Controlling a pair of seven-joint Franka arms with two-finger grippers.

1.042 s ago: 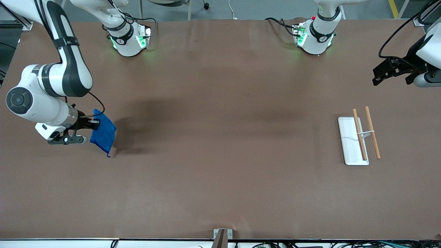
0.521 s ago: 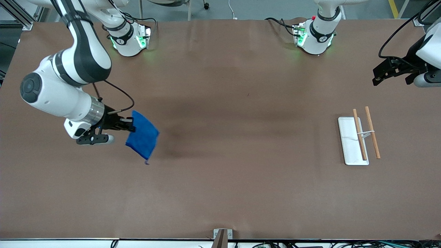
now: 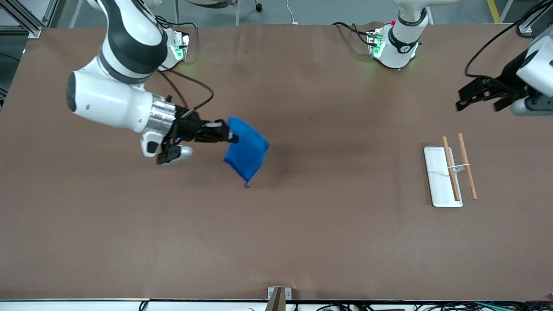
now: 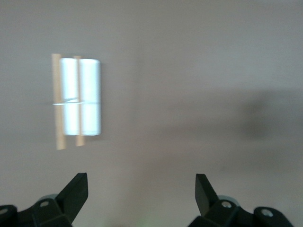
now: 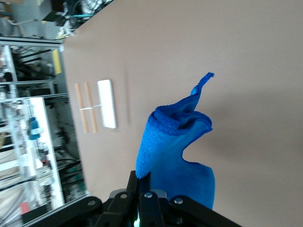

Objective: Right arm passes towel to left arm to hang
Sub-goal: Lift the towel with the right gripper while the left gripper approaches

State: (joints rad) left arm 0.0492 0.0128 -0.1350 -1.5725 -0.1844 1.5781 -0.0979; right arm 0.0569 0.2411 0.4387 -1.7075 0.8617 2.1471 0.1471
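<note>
The blue towel hangs in the air over the middle of the table, pinched at one edge by my right gripper, which is shut on it. In the right wrist view the towel droops from the closed right gripper, its loop corner sticking out. My left gripper hovers open over the table's left-arm end, nothing between its fingers. In the left wrist view the left gripper stands wide open over the table, with the white rack ahead of its fingers.
A white-based rack with two wooden rods lies on the table toward the left arm's end, also seen in the left wrist view as the rack. A small bracket sits at the table's edge nearest the camera.
My right arm has swung the towel from the right-arm end toward the table's middle. The left gripper has shifted slightly toward the middle.
</note>
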